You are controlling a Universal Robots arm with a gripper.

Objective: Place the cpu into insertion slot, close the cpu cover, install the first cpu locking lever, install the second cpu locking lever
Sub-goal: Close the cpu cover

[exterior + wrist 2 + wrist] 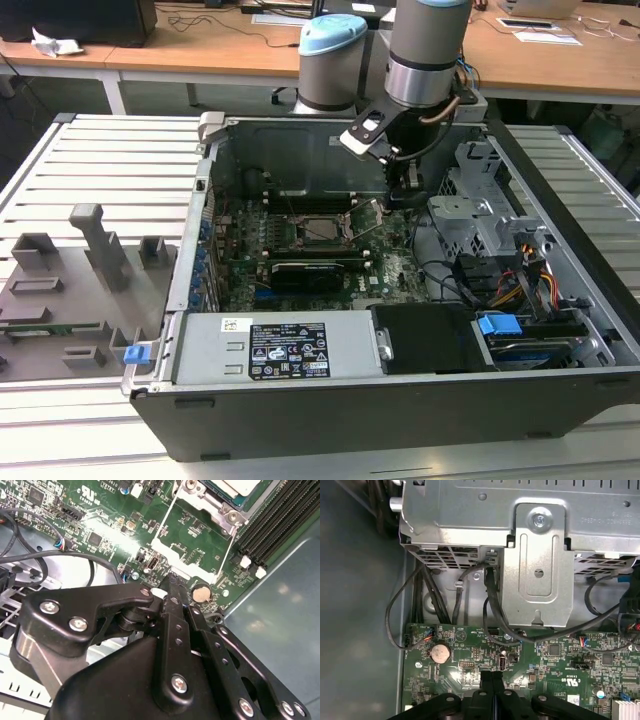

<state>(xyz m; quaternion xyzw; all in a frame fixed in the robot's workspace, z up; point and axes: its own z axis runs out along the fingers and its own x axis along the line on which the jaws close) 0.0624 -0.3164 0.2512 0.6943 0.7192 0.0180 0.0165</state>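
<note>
While your tool (408,186) hangs over the green motherboard (395,265), its fingers (486,680) are clenched together with nothing between them. The tip is just beside the free edge of the cpu cover (368,216). That cover stands tilted open, hinged at the insertion slot (318,228) and leaning toward the exterior view's right. You can see the cpu (235,484) lying flat in the slot. A black-and-white label (288,350) sits on the power supply.
</note>
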